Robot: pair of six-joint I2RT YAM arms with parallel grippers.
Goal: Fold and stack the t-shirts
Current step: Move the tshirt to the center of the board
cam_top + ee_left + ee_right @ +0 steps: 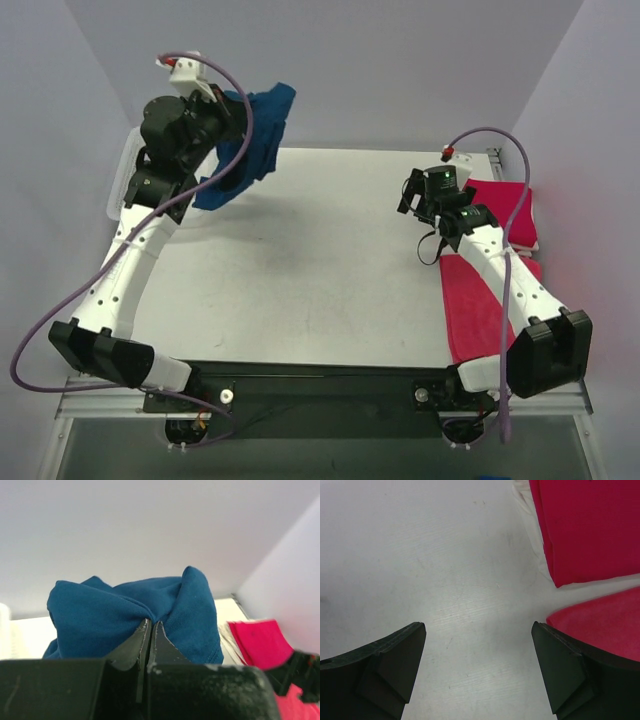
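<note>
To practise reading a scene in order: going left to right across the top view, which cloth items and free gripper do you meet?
navy tee, held up off the table → right gripper, open over the bare table → red tees at the right edge

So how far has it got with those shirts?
One red t-shirt looks folded at the far right. The left tool is shut on the blue t-shirt, bunched above the table; the right tool hangs open, empty. Remaining: fold the blue one and stack it with the second red t-shirt lying nearer.
</note>
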